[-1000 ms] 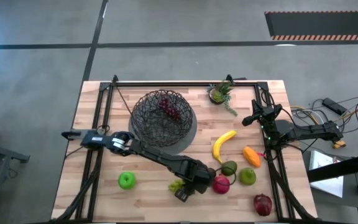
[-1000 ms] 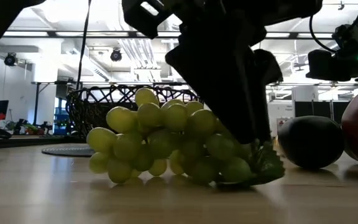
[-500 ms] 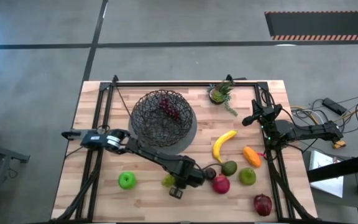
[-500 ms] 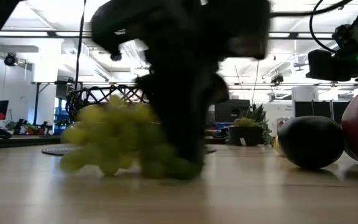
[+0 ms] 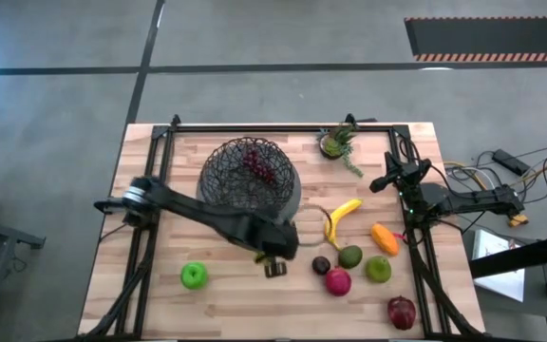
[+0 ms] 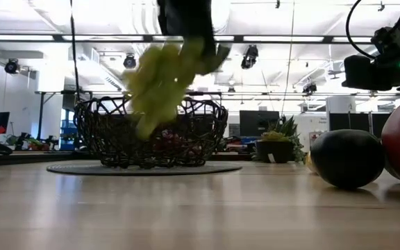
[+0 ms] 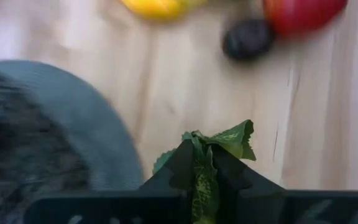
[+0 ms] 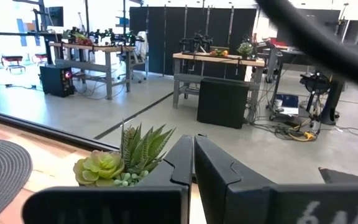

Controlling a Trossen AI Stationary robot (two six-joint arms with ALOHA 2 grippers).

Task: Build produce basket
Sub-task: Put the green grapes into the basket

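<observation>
**Above the table's front half, green grapes hang from the left gripper**

Nearest the front edge lie the red apple, the green apple, the pomegranate and the lime, all still on the wood. Just behind them sit the plum, the avocado, the orange piece and the banana.

The left gripper hangs just in front of the basket, its fingers clamped on the leafy stem of the green grapes. In the low view the bunch dangles clear of the table, in front of the wire rim and about level with its top. The left wrist view shows the green leaf pinched between the two dark fingers, with the basket's grey base to one side.

The basket already holds the purple grapes. Farther back stands the potted plant. The right gripper waits at the table's right side, fingers together and empty, facing the plant.

The step in hand looks like carrying the green grapes to the basket. Next, the left arm should bring the bunch over the rim, high enough that the hanging grapes do not snag the wire, then open above the middle.
</observation>
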